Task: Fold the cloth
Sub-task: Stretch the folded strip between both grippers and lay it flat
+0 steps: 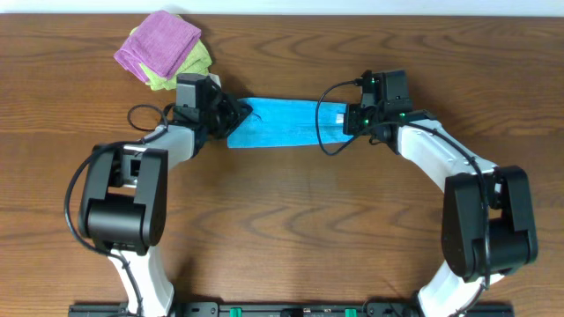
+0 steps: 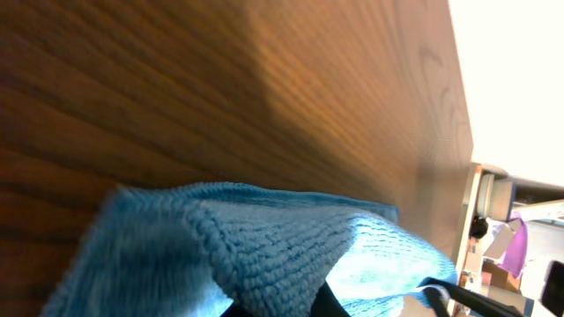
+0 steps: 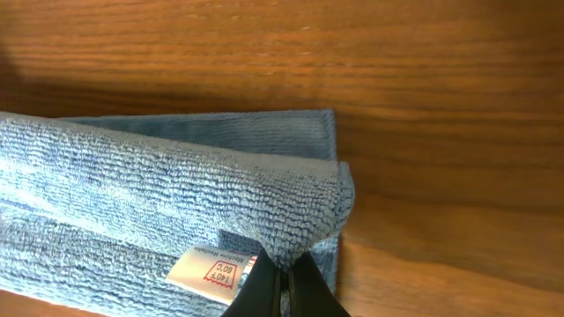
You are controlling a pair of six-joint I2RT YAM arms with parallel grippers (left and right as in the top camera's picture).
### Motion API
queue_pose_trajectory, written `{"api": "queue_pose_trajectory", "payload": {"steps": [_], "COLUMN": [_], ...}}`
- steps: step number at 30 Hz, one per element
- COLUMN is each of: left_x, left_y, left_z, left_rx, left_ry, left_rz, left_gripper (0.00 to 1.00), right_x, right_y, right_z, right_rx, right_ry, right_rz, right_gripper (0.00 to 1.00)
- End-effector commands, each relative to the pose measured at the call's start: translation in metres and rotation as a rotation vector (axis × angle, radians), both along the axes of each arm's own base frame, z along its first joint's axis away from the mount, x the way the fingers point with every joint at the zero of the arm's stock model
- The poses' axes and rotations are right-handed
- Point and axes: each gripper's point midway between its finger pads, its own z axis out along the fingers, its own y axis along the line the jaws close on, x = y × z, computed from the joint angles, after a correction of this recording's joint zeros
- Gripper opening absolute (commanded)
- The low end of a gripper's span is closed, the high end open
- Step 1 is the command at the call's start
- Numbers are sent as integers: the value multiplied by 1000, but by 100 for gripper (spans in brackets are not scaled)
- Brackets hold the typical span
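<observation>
We see the cloth (image 1: 282,123) lying as a narrow band on the tabletop (image 1: 291,220), toward the far edge. Its long axis runs left to right between the two arms. Its layers are stacked along that length, and a white label (image 3: 216,269) shows near its right end.

The left hand (image 1: 240,114) sits at the cloth's left end and the right hand (image 1: 345,118) at its right end, so the band spans the gap between them. In the right wrist view the right hand (image 3: 280,275) is pinched closed on the folded corner beside the label. In the left wrist view the cloth (image 2: 264,255) bulges over the dark fingers (image 2: 330,301), and we cannot tell whether that hand grips it.

Both forearms reach inward and low, wrists facing each other. A purple cloth (image 1: 160,44) and a yellow-green cloth (image 1: 199,60) lie just behind the left hand.
</observation>
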Motion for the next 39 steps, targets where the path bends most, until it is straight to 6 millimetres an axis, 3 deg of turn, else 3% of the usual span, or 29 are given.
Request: {"api": "queue_pose_trajectory", "payload": {"steps": [1,7,8,10,11,13,16,18,20,23,31,39], "left_x": [12,11,10,8,7,5,5,5,5,6,16,24], "left_y": [10,12,13,14,14,15,15,15,14,17,24,17], "left_z": [-4,-6,-7,-10,-11,-13,-13,-13,-12,-8,14,45], "left_rx": [40,49,57,77,86,104,112,111,100,78,8,-53], "left_ry": [-7,-4,-2,-2,-4,-12,-20,-21,-22,-30,-70,-124], "left_rz": [51,53,51,36,28,8,-3,-3,-10,-25,-48,-89], "left_gripper": [6,6,6,6,10,25,52,58,71,79,82,75], "right_x": [12,15,14,14,14,14,12,11,10,8,7,7], "right_y": [-24,-23,-23,-23,-23,-22,-22,-22,-21,-21,-21,-21], "right_z": [-2,-16,-18,-23,-23,-23,-24,-25,-25,-23,-20,-20], "right_rx": [-109,-114,-113,-115,-115,-115,-117,-116,-113,-114,-112,-112], "right_ry": [-32,-24,-18,-8,-8,-8,-1,4,9,13,10,11], "right_rz": [-61,-59,-57,-56,-56,-55,-53,-52,-51,-51,-51,-50], "right_gripper": [2,2,5,22,36,45,47,48,48,48,47,45]}}
